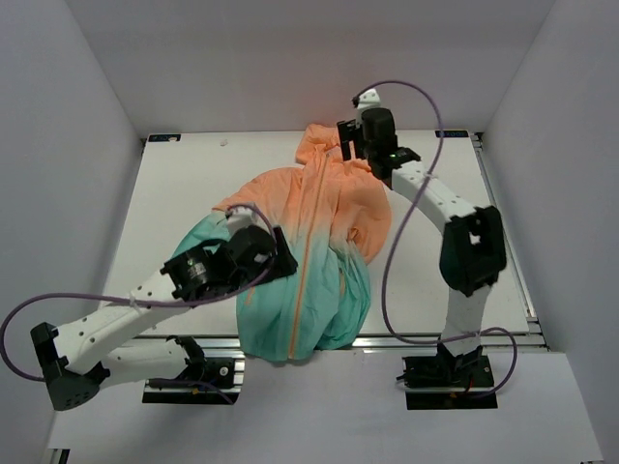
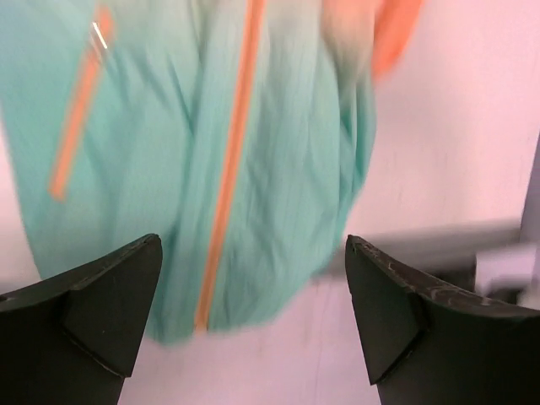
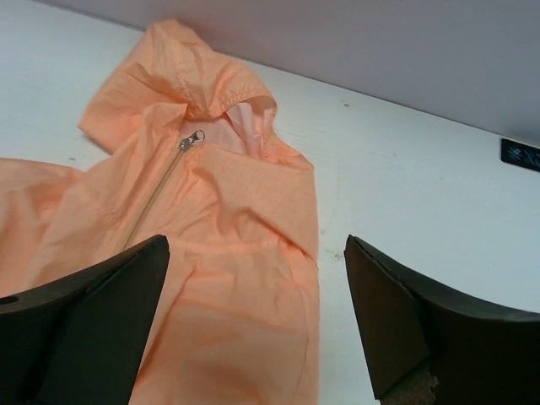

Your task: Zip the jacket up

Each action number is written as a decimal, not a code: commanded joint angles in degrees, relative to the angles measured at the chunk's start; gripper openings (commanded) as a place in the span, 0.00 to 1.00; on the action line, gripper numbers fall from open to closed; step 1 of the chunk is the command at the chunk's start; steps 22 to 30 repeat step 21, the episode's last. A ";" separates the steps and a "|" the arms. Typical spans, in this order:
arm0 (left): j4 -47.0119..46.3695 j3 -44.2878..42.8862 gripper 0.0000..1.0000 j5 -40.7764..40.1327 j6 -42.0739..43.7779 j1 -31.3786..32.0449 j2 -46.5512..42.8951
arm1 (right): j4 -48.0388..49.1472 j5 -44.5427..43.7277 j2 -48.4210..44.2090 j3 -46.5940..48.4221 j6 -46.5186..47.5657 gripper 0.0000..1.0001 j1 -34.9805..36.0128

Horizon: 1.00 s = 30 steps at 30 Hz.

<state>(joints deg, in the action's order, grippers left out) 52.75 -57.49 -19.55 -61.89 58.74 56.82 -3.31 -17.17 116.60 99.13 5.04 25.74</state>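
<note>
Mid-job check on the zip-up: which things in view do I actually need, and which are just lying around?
Part of the job:
- jacket
- its front zipper
- zipper pull, at the neck
- left gripper, open
- right gripper, open

Not part of it:
- table
- black corner tag
- purple cable

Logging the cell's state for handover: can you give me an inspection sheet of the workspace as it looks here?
Surface: white table.
Job's things: jacket bunched up front-up mid-table, hood at the far side, teal hem reaching the near edge; zipper pull sits at the neck, zipper looks closed.
Clutter: nothing seen.
Grippers: left gripper open above the hem, holding nothing; right gripper open above the hood, holding nothing.
Cables: a purple cable loops off each arm.
Surroundings: white walls on three sides; metal rail along the near edge.
</note>
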 commanded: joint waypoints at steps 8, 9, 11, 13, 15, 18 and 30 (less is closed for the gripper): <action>-14.75 -10.89 0.98 6.35 27.34 -40.70 13.41 | -11.09 -5.87 -38.35 -30.90 -23.29 0.89 -1.92; -15.91 -10.45 0.98 7.15 27.87 -44.64 13.32 | -12.76 -6.21 -40.81 -35.02 -24.89 0.89 -1.83; -16.37 -9.83 0.98 8.29 28.22 -48.87 13.58 | -16.88 -9.44 -47.84 -39.08 -31.88 0.89 -1.83; -15.93 -8.43 0.98 7.87 28.84 -53.28 13.41 | -17.34 -10.16 -55.20 -45.67 -33.42 0.90 -1.83; -16.19 -5.02 0.98 5.67 28.67 -55.04 12.18 | -16.73 -11.48 -61.80 -49.63 -34.13 0.89 -1.83; -17.94 -3.15 0.98 4.43 28.49 -55.40 9.19 | -16.46 -14.47 -68.66 -54.82 -34.31 0.90 -1.83; -19.44 -2.63 0.98 5.67 28.84 -55.49 7.17 | -16.29 -15.52 -72.55 -57.82 -32.46 0.90 -1.83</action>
